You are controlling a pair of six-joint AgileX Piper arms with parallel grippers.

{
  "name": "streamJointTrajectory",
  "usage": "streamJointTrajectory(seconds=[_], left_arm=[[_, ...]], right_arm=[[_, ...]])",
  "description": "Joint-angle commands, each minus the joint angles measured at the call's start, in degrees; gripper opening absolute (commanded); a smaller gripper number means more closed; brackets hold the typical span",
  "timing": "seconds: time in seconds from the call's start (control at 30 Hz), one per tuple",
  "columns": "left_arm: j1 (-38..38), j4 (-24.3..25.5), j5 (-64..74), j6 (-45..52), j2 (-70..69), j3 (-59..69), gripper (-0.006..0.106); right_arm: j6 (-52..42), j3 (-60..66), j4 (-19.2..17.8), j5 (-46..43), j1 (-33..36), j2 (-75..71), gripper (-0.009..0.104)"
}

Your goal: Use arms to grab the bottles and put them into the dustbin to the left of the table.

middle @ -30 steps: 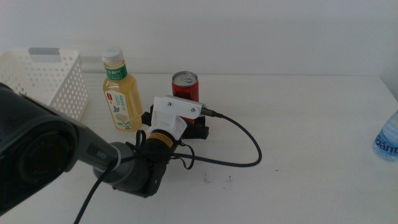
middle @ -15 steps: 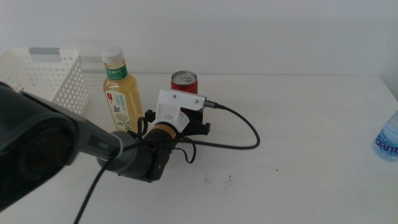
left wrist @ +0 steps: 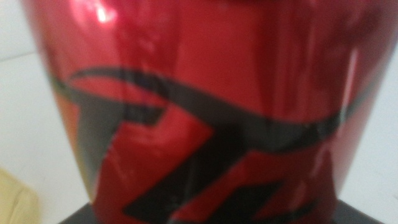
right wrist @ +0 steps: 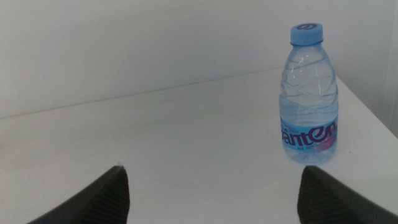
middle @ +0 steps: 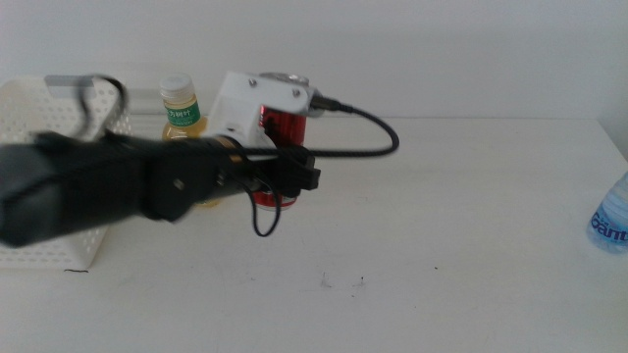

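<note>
Left gripper (middle: 294,176): clamped on red can (middle: 280,137), near the table's (middle: 461,235) far edge, just beside yellow tea bottle (middle: 182,113). Dustbin (middle: 59,250): far left corner. Right gripper (right wrist: 211,193): jaws apart, facing water bottle (right wrist: 308,93) at the right edge

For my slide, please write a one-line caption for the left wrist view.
Left wrist close-up: the red can fills the frame, with white table behind it.
</note>
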Motion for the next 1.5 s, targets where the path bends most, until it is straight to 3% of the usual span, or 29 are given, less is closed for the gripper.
streamJointTrajectory(seconds=[0.0,0.13,0.2,0.37,0.53,0.7,1.27,1.37,1.47], left_arm=[[0.7,0.5,7.9,-0.2,-5.5,-1.7,-0.002],[4.2,1.4,25.8,0.0,-9.9,-7.8,-0.002],[6.6,4.2,34.1,0.0,-11.1,-10.9,-0.002],[18.2,5.5,49.9,0.3,-10.9,-21.6,-0.002],[35.1,0.5,63.8,7.9,-4.5,-34.8,-0.002],[44.1,-2.2,69.0,13.6,3.7,-45.5,-0.002],[46.8,2.9,65.7,18.4,24.0,-49.9,-0.002],[46.8,3.5,64.3,18.4,26.1,-49.9,0.003],[46.8,4.2,63.8,18.2,27.1,-49.9,0.015]], right_arm=[[-0.2,0.2,-0.2,-0.5,-0.5,-0.3,0.086],[-0.2,0.2,-0.2,-0.5,-0.5,-0.3,0.086],[-0.2,0.2,-0.2,-0.5,-0.5,-0.3,0.086],[-0.2,0.2,-0.2,-0.5,-0.5,-0.3,0.086],[-0.2,0.2,-0.2,-0.5,-0.5,-0.3,0.086],[-0.2,0.2,-0.2,-0.5,-0.5,-0.3,0.086],[-0.2,0.2,-0.2,-0.5,-0.5,-0.3,0.086],[-0.2,0.2,-0.2,-0.5,-0.5,-0.3,0.086],[-0.2,0.2,-0.2,-0.5,-0.5,-0.3,0.086]])
